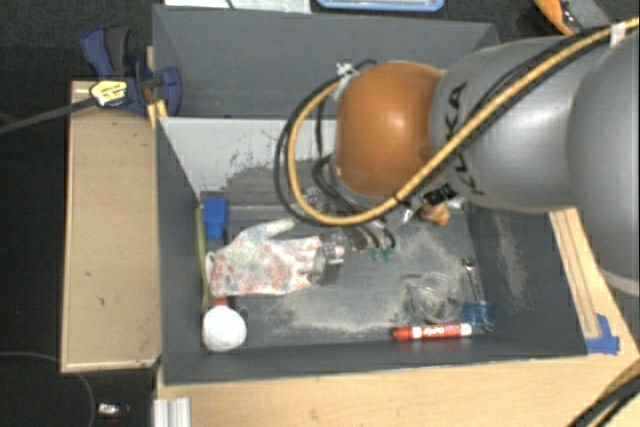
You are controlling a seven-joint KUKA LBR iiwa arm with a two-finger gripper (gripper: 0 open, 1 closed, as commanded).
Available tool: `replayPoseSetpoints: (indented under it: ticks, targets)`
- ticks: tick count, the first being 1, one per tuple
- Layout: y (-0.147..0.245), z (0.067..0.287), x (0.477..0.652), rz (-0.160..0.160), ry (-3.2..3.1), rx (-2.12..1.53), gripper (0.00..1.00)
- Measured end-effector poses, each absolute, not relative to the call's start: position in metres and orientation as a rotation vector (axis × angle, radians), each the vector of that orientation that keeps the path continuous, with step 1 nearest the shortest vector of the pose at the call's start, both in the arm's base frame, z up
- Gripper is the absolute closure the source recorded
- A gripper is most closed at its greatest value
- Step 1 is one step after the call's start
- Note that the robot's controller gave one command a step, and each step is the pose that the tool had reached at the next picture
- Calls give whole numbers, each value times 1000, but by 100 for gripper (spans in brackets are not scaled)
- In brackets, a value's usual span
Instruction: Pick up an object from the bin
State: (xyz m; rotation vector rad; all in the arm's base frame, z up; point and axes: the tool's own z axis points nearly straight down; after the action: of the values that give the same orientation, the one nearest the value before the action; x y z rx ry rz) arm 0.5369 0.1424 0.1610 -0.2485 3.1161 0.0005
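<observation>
Gripper (347,244): hanging low in the bin (512,250); wide or narrow, you cannot tell.
Pouch (262,265), patterned, soft-looking: lying just beyond it, away from the arm.
Risk: you may be catching only its near end, so it may be slipping free or nudging the ball (224,328) beyond.

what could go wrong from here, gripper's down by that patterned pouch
1. The gripper sits at the right end of the patterned pouch. Caught only by its edge, a soft pouch might sag or slip out on the lift.
2. The white ball and blue block lie close to the pouch's left side, so dragging it could shove them about.
</observation>
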Motion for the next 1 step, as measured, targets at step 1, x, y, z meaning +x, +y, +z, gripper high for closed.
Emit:
replayPoseSetpoints:
  ticks: [1]
  targets:
    - [153, 135, 570, 1, 3064, -639, 0]
